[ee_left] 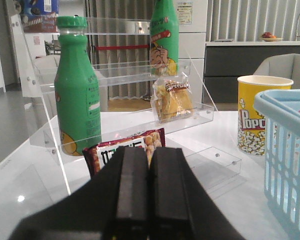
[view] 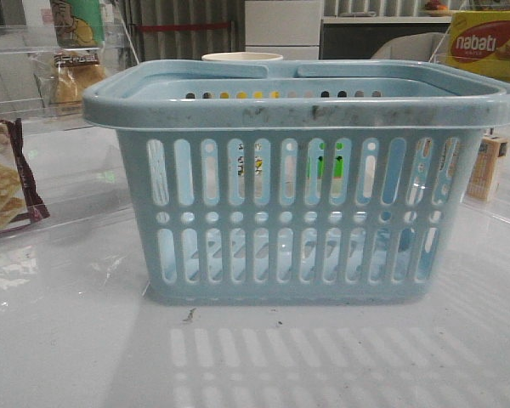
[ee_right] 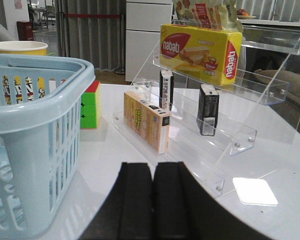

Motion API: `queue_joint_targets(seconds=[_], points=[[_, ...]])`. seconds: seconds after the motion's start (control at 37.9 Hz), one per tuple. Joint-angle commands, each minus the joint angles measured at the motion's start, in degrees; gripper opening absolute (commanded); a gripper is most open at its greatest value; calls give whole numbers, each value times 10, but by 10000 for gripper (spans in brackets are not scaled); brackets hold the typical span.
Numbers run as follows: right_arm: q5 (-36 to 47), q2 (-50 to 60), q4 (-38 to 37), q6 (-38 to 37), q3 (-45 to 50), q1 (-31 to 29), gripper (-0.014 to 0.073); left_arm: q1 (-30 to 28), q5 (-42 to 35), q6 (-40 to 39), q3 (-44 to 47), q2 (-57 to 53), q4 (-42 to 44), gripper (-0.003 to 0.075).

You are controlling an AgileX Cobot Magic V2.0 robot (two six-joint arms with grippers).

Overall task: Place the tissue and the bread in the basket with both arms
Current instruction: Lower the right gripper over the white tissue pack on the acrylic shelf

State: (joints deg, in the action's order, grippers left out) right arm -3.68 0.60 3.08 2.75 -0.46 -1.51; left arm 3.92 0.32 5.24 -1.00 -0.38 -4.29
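Front view – basket (view: 302, 208) central, cracker packet (view: 4, 183) left, nabati box (view: 486, 44) right

Sitting on a glossy white table (view: 59, 340), catching bright patches of overhead light. Standing behind it, grey vertical curtains (ee_left: 117, 55) crossed by a red band (ee_left: 121, 47), beside a white cabinet (ee_right: 147, 35) with drawers. Running along the far wall, a dark counter (ee_left: 255, 70) with a pale top, carrying a small fruit bowl (ee_left: 270, 36). Hanging above the counter, vertical blinds (ee_left: 250, 20). Showing beside the counter, part of a grey armchair (ee_left: 285, 65). Stretching away past the table, a grey floor (ee_left: 10, 125).
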Motion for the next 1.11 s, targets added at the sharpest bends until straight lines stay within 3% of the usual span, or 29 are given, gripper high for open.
queue_joint_targets(seconds=[0.0, 0.24, 0.55, 0.87, 1.08], points=[[13, 10, -1, 3, -76, 0, 74, 0, -46, -1, -60, -9, -5, 91], [-110, -31, -1, 4, -241, 0, 74, 0, 16, -1, -208, 37, -5, 91], [-217, -171, -1, 4, -389, 0, 74, 0, 217, -2, -390, 188, -15, 91], [-304, -290, -1, 4, -399, 0, 74, 0, 324, -2, -408, 299, -15, 91], [-332, -346, -1, 4, -387, 0, 74, 0, 344, -2, -408, 354, -15, 91]])
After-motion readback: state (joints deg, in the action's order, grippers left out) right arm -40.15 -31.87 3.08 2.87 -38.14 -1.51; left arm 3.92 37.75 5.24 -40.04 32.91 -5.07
